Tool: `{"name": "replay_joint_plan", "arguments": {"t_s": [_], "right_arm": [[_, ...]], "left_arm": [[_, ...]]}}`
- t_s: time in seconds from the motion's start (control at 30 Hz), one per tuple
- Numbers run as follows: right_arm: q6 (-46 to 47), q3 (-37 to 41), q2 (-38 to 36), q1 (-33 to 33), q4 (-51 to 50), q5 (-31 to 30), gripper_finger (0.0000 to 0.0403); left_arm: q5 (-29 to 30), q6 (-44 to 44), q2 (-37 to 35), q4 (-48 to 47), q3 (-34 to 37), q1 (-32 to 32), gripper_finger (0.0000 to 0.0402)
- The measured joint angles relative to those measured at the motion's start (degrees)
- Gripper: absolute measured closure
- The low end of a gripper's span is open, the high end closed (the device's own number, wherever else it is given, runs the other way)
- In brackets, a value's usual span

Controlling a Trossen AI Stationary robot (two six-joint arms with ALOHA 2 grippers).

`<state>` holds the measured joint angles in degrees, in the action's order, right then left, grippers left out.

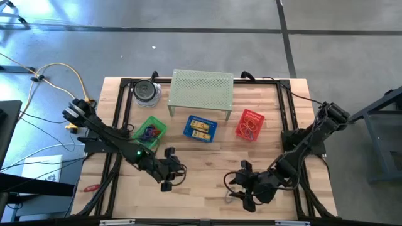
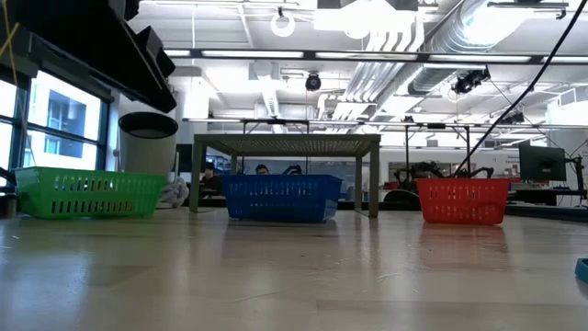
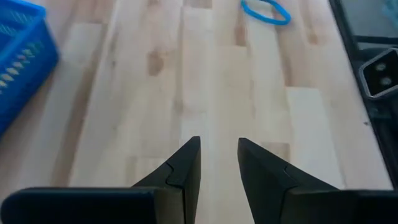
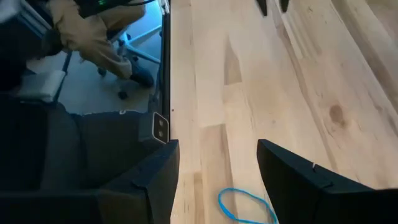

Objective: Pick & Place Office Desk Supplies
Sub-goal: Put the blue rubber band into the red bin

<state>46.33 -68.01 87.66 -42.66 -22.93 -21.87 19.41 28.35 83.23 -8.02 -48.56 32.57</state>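
Observation:
A blue band loop (image 4: 245, 205) lies flat on the wooden table near its front edge; the left wrist view also shows the blue band loop (image 3: 266, 11). My right gripper (image 4: 217, 146) (image 1: 242, 188) hovers open well above it, one finger on either side, touching nothing. My left gripper (image 3: 219, 142) (image 1: 173, 169) hangs over bare wood left of centre, a narrow gap between its fingers and nothing in it. The green basket (image 1: 149, 130), blue basket (image 1: 201, 129) and red basket (image 1: 250, 124) stand in a row and hold small supplies.
A pale green perforated shelf (image 1: 201, 91) stands on legs behind the baskets. A round dark container (image 1: 146, 91) is at the far left. A black frame (image 1: 119, 125) runs along the table's sides. Bare wood lies between the two grippers.

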Motion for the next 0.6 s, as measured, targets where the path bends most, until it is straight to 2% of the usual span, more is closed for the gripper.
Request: {"name": "replay_joint_plan", "arguments": {"t_s": [0.33,0.6], "right_arm": [[-0.09,5.41,0.97,-0.06,2.42,1.44,0.0198],[-7.51,8.77,6.92,0.44,2.13,0.88,0.0198]], "left_arm": [[-0.08,0.36,2.00,3.08,-0.05,0.75,0.0299],[-0.10,0.36,2.06,3.14,0.01,0.73,0.0299]]}}
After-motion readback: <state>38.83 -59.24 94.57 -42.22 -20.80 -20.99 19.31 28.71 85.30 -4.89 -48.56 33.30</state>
